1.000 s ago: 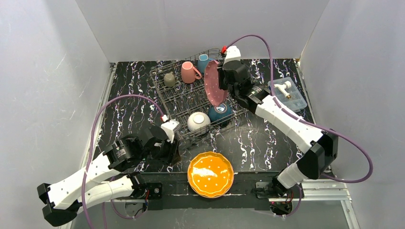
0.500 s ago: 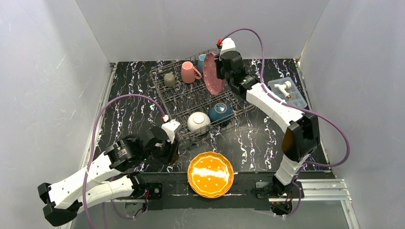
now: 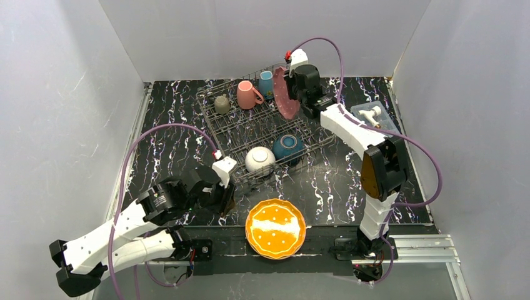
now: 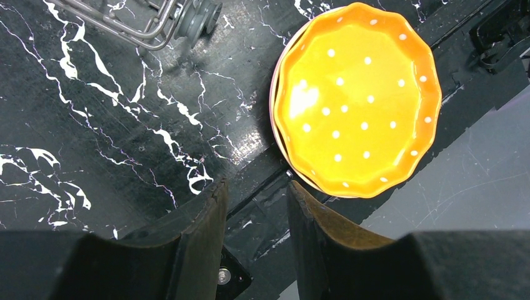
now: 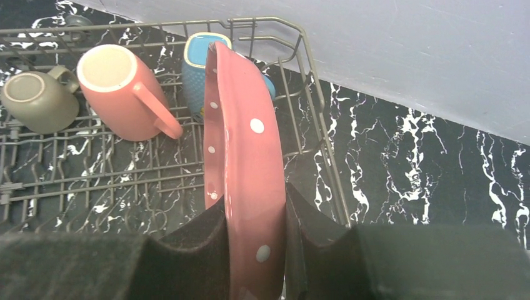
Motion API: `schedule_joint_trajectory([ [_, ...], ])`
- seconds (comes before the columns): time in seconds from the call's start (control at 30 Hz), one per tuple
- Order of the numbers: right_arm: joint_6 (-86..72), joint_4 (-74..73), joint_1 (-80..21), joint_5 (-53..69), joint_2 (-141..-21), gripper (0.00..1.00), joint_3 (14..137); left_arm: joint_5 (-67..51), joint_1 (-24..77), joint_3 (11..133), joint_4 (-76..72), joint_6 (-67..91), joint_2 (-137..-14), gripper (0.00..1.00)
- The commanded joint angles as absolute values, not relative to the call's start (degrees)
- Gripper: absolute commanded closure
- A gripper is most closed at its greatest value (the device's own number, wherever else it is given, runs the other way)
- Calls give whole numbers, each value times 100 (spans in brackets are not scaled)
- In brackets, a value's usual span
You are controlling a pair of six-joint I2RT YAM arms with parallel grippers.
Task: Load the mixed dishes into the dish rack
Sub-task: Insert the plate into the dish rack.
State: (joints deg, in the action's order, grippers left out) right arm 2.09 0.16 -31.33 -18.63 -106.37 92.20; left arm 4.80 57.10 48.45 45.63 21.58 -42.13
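Your rack (image 3: 240, 128) holds three mugs (image 3: 248, 95) and two bowls (image 3: 259, 159). Right gripper (image 5: 255, 219) clamps pink plate (image 5: 240, 144) over it. Left gripper (image 4: 257, 194) is narrowly parted and empty. Orange plate (image 4: 356, 100) is not yet loaded.

No writing, label, brand, number or sign can be read anywhere in these views.

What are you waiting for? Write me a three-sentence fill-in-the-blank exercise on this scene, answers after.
The right gripper holds the upright plate, which is ____, at the dish rack's far end. The flat plate by the left gripper is ____. In the rack, the pink mug sits between the grey-olive mug and a third mug, which is ____. Missing words: pink, orange, blue.
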Motion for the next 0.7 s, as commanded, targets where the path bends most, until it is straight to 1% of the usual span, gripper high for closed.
schedule_joint_trajectory([
  [0.0, 439, 1410, -2956, -1798, -10463, 99, 9717, 616, 5680, 4796, 4578, 2085, -4335, 62],
  [0.67, 1016, 1847, -2708, -1960, -10882, 99, 9692, 572, 5679, 4798, 4579, 2077, -4576, 64],
])
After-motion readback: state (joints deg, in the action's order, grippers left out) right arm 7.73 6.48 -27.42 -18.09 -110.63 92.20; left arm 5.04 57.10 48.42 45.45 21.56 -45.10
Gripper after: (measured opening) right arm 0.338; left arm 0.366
